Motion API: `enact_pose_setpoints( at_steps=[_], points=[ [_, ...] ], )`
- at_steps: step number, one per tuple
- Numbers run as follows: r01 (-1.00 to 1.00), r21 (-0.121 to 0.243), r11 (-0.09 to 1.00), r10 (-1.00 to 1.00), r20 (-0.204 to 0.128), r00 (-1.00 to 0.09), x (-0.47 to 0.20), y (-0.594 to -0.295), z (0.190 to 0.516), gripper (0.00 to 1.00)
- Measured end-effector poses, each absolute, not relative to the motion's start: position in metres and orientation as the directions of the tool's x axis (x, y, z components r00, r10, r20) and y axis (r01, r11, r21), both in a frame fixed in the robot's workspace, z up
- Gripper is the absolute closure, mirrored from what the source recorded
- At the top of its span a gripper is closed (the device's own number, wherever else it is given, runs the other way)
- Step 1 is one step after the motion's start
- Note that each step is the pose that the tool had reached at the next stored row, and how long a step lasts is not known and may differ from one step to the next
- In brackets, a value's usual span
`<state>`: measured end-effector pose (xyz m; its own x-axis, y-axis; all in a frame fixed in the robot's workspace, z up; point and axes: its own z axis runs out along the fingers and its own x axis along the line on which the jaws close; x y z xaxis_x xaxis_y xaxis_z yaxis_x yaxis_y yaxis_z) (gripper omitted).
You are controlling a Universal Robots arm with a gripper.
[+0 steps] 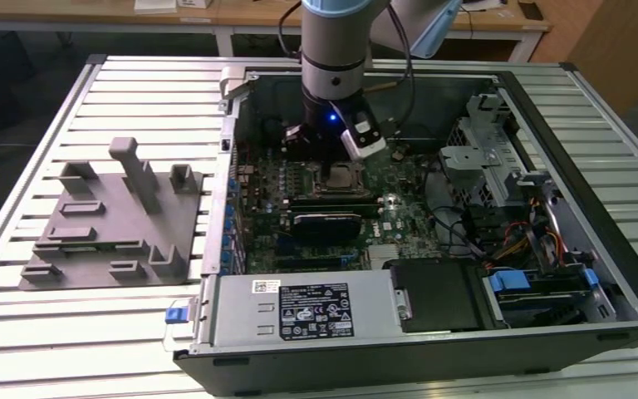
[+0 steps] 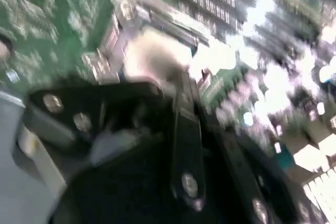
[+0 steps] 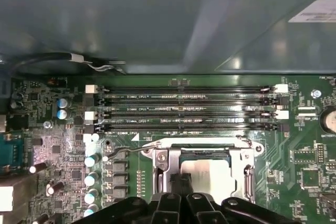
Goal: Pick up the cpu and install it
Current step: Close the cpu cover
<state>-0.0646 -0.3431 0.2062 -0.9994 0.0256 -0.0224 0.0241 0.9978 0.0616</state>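
Note:
The cpu (image 1: 348,174) is a pale silver square lying flat in the metal socket frame (image 3: 247,166) on the green motherboard inside the open computer case. In the first wrist view the cpu (image 3: 210,176) shows inside the frame, just beyond the black gripper (image 3: 179,183). My gripper (image 1: 331,161) hangs straight down from the arm, right over the socket's edge. Its two narrow fingers stand together, shut, with nothing seen between them. In the blurred second wrist view the gripper (image 2: 184,82) ends at the pale cpu (image 2: 152,53).
A grey plastic tray (image 1: 97,249) with upright posts lies on the slatted table at the exterior view's left. Memory slots (image 3: 184,108) run beside the socket. The case holds a power supply (image 1: 286,312), a drive cage (image 1: 497,158) and cables; the case walls (image 1: 230,166) ring the work area.

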Motion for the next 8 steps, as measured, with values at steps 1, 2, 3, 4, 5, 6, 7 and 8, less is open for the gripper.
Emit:
enact_pose_setpoints(
  at_steps=[1,2,3,4,5,6,7,8],
  points=[
    [0.024,0.062,0.998,0.026,-0.023,-0.999,-0.065,-0.343,0.207,0.89],
    [0.024,0.062,0.998,0.026,-0.023,-0.999,-0.065,-0.343,0.209,0.89],
    [0.024,0.062,0.998,0.026,-0.024,-0.999,-0.065,-0.343,0.210,0.89],
    [0.024,0.062,0.998,0.026,-0.024,-0.999,-0.065,-0.343,0.212,0.89],
    [0.024,0.062,0.998,0.026,-0.025,-0.999,-0.065,-0.343,0.214,0.89],
    [0.024,0.062,0.998,0.026,-0.026,-0.999,-0.065,-0.343,0.216,0.89],
    [0.024,0.061,0.998,0.026,-0.026,-0.999,-0.065,-0.343,0.218,0.89],
    [0.024,0.062,0.998,0.026,-0.027,-0.999,-0.065,-0.343,0.220,0.89]
  ],
)
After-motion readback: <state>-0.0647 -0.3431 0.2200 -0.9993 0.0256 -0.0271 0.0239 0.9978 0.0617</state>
